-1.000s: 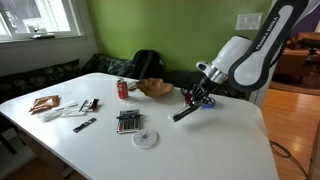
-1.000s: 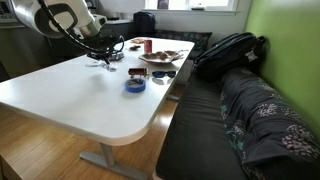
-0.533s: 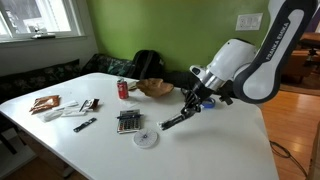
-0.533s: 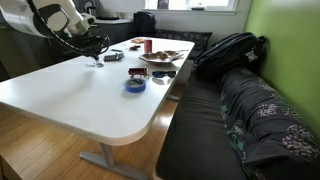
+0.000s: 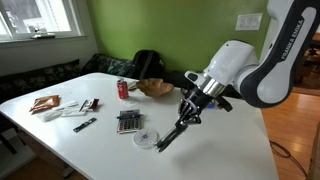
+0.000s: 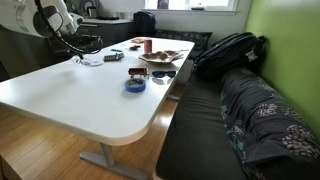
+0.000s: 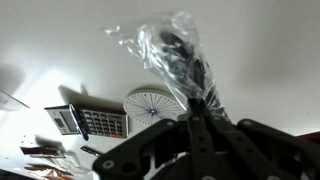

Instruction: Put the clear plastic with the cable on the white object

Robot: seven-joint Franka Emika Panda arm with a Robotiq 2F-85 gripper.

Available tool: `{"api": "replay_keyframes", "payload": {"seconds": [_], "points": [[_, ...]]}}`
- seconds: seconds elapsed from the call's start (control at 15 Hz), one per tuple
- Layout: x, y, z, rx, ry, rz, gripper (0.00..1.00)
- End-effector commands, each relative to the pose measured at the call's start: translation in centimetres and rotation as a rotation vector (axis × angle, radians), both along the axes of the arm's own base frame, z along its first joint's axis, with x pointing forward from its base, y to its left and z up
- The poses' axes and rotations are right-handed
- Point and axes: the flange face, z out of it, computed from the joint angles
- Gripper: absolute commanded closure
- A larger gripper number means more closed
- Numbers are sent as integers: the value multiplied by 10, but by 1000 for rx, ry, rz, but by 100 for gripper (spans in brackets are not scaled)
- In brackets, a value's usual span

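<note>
The gripper point(image 5: 188, 112) is clamped on the upper end of a crinkled clear plastic bag with a dark cable inside point(image 5: 170, 134). The bag hangs slantwise over the white surface point(image 5: 230, 140). Its lower end comes down by the right edge of a flat round white disc point(image 5: 146, 139); I cannot tell whether they touch. A dark grey calculator point(image 5: 128, 121) lies just beyond the disc.
</note>
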Motion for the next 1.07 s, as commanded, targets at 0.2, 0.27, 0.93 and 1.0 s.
{"api": "replay_keyframes", "payload": {"seconds": [0.2,0.27,0.93,1.0], "points": [[12,21,7,44,-82,-4,100],[19,25,11,62,-113,-8,100],[68,84,-7,93,-162,-58,100],[70,85,-10,93,-158,-66,100]]}}
